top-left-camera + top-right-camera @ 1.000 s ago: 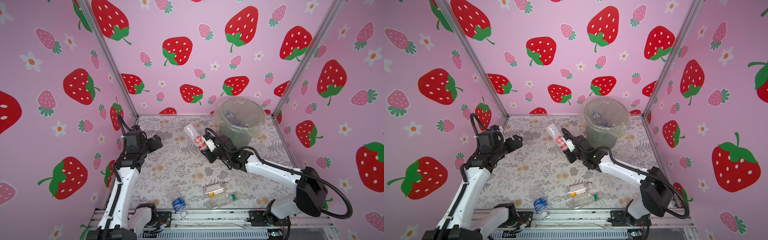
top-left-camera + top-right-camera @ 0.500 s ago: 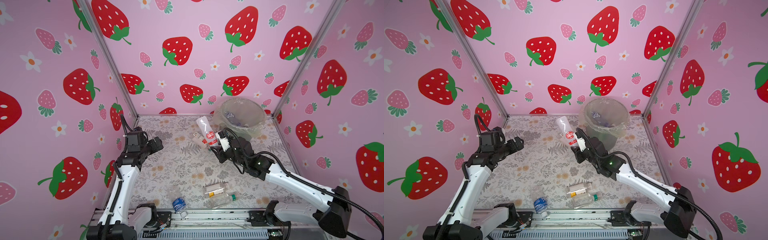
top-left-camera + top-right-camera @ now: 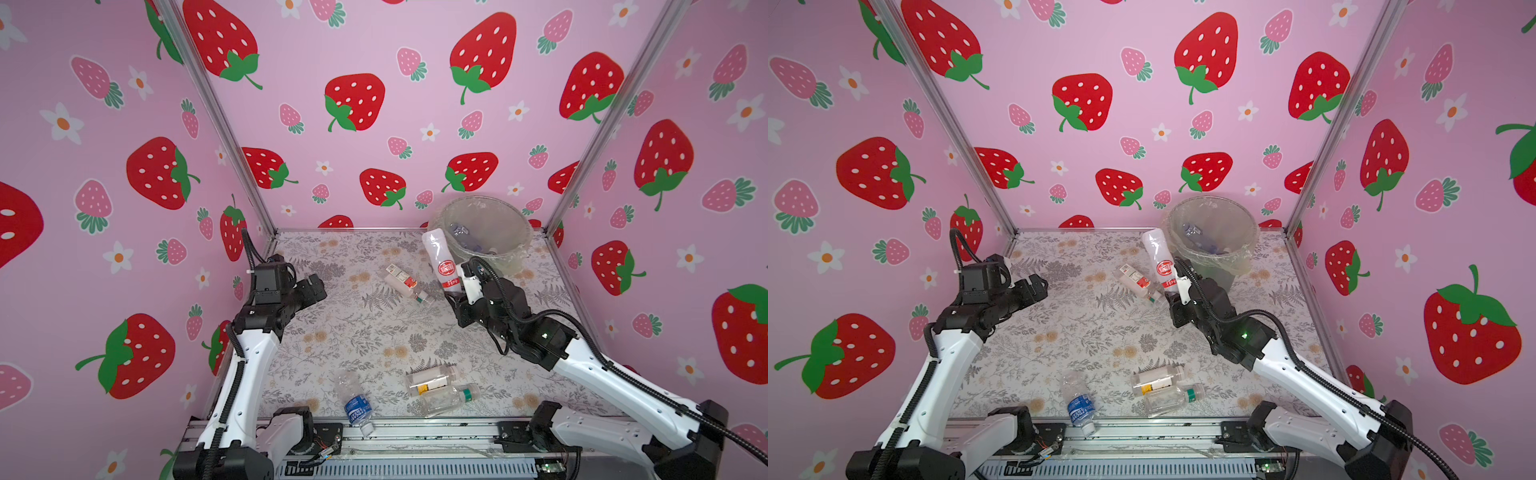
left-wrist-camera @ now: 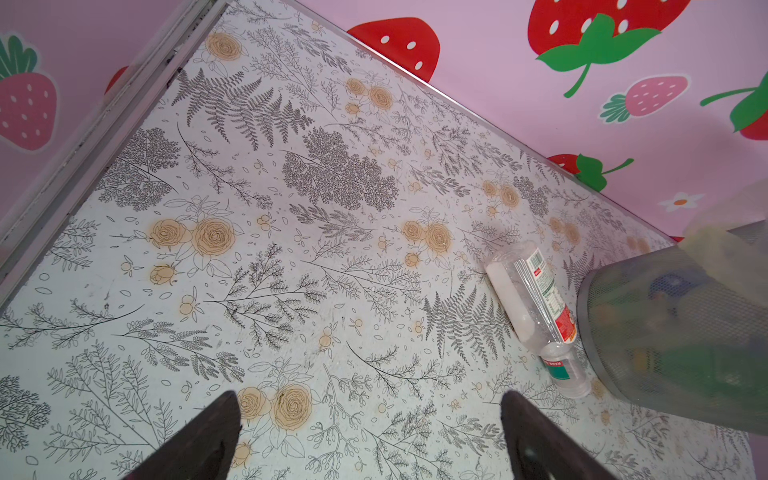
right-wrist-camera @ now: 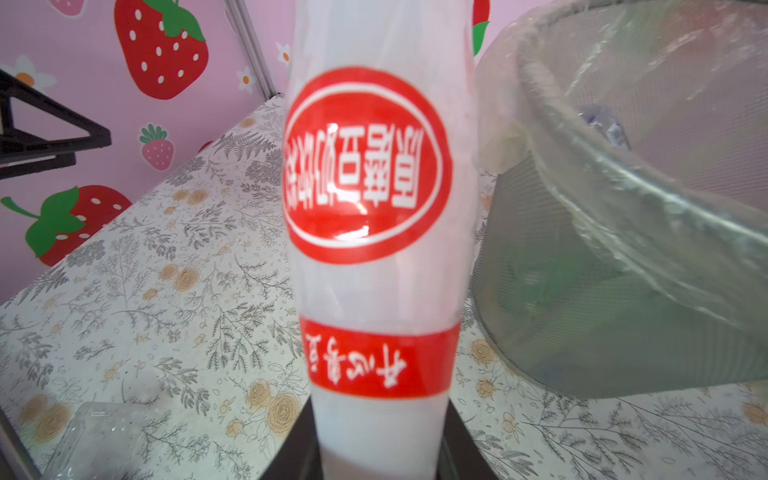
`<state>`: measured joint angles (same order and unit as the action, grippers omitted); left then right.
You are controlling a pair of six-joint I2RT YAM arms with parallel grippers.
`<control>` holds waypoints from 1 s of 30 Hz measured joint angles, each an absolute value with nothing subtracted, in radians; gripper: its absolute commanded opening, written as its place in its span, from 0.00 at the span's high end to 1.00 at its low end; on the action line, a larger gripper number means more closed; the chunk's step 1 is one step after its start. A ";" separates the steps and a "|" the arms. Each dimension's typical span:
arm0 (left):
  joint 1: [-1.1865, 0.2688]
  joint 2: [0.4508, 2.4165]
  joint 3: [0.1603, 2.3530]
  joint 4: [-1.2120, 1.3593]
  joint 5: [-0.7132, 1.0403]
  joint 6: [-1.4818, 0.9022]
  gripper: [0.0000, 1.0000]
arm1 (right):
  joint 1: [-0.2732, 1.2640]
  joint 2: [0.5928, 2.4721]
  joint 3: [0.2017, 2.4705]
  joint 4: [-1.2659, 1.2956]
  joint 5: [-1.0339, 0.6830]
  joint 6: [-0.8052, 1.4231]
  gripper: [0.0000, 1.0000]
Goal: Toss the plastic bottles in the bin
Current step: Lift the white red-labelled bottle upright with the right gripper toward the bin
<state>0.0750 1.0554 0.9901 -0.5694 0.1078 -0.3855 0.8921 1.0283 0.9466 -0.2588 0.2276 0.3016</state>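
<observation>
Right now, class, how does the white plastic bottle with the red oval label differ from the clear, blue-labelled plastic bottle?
The white bottle is gripped in the right tool, raised base-up; the blue-labelled bottle lies loose on the floral table. The white bottle looks milky; the blue-labelled bottle is see-through. Both are outside the bin.

A floral-patterned tabletop (image 3: 353, 332) lies between pink strawberry-print walls (image 3: 374, 50) joined by metal corner posts (image 3: 219, 120).

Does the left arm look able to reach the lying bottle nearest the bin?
Probably yes. The left end effector is open and empty, and only bare table lies between it and the lying bottle. The right end effector, holding a white bottle, hangs close and might crowd it.
</observation>
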 measured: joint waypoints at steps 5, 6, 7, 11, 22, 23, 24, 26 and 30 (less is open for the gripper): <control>0.075 1.055 0.990 -0.571 0.107 -0.385 0.01 | 0.854 0.950 0.947 -0.294 0.281 0.318 0.71; 0.075 1.055 0.990 -0.573 0.107 -0.385 0.01 | 0.847 0.938 0.947 -0.300 0.290 0.321 0.71; 0.075 1.055 0.990 -0.575 0.107 -0.385 0.01 | 0.840 0.925 0.947 -0.304 0.299 0.323 0.71; 0.075 1.055 0.990 -0.578 0.107 -0.385 0.01 | 0.822 0.876 0.947 -0.330 0.328 0.332 0.71; 0.075 1.068 0.991 -0.581 0.115 -0.386 0.01 | 0.809 0.735 0.873 -0.358 0.408 0.377 0.71; 0.075 1.072 0.992 -0.580 0.116 -0.386 0.01 | 0.809 0.722 0.859 -0.362 0.411 0.383 0.71; 0.075 1.078 0.992 -0.580 0.117 -0.386 0.01 | 0.809 0.708 0.844 -0.367 0.414 0.392 0.71; 0.075 1.090 0.992 -0.580 0.125 -0.387 0.01 | 0.809 0.684 0.822 -0.373 0.417 0.404 0.71; 0.075 1.114 0.996 -0.584 0.146 -0.390 0.01 | 0.809 0.665 0.811 -0.381 0.420 0.419 0.71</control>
